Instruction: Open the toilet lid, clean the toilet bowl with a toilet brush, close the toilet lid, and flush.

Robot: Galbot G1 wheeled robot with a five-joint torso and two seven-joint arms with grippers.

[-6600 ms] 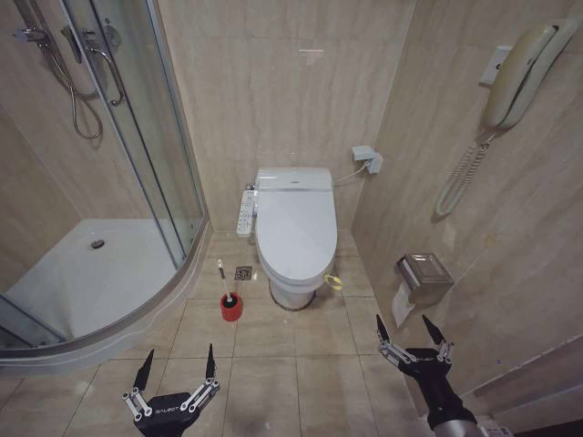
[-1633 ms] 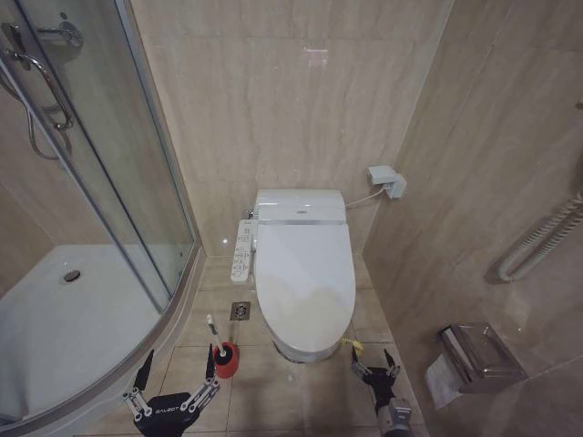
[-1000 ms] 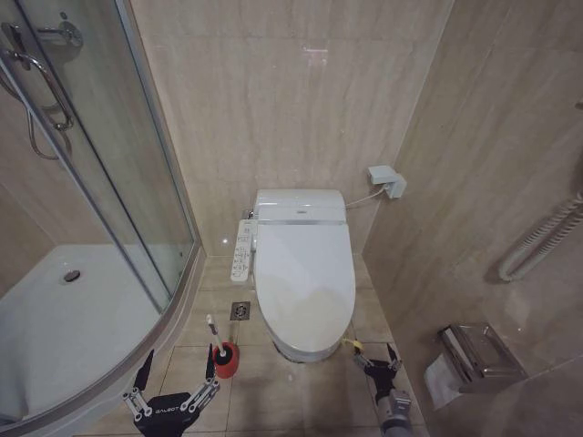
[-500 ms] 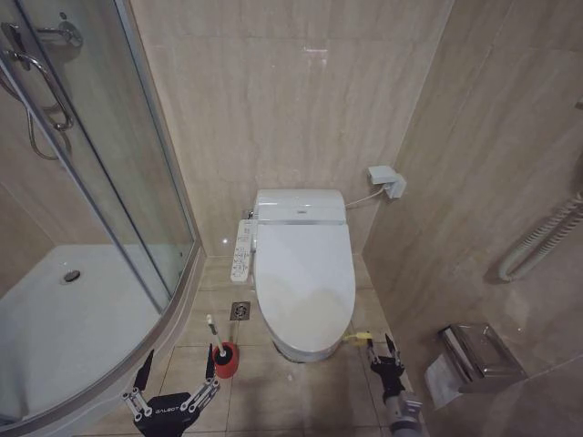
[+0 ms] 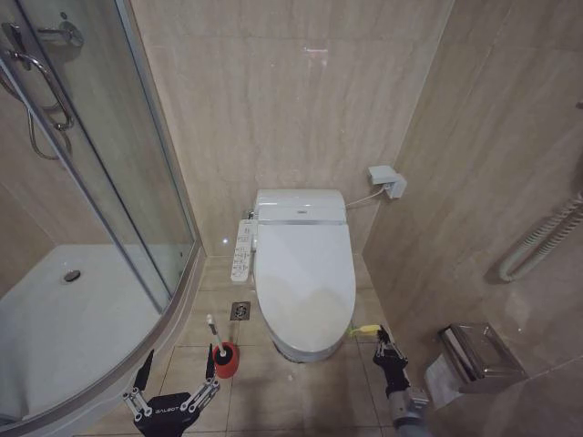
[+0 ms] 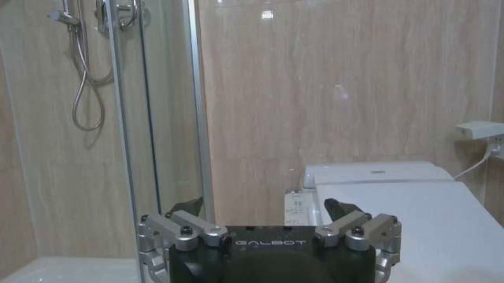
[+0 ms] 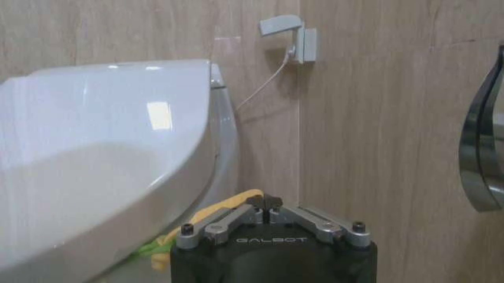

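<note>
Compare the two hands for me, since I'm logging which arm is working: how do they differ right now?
The left hand has its fingers spread open, while the right hand has its fingers pinched shut on the yellow-green band. The left hand hovers over the floor beside the toilet brush, touching nothing; the right hand is beside the toilet, on its right. Both are low, near the toilet's front.

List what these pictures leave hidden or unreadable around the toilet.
- Toilet bowl: its inside is covered by the closed toilet lid, head view.
- Toilet brush: bristle head sunk in the red holder.
- Remote panel: button labels too small.
- Yellow-green band: partly behind the right tool, right wrist view.
</note>
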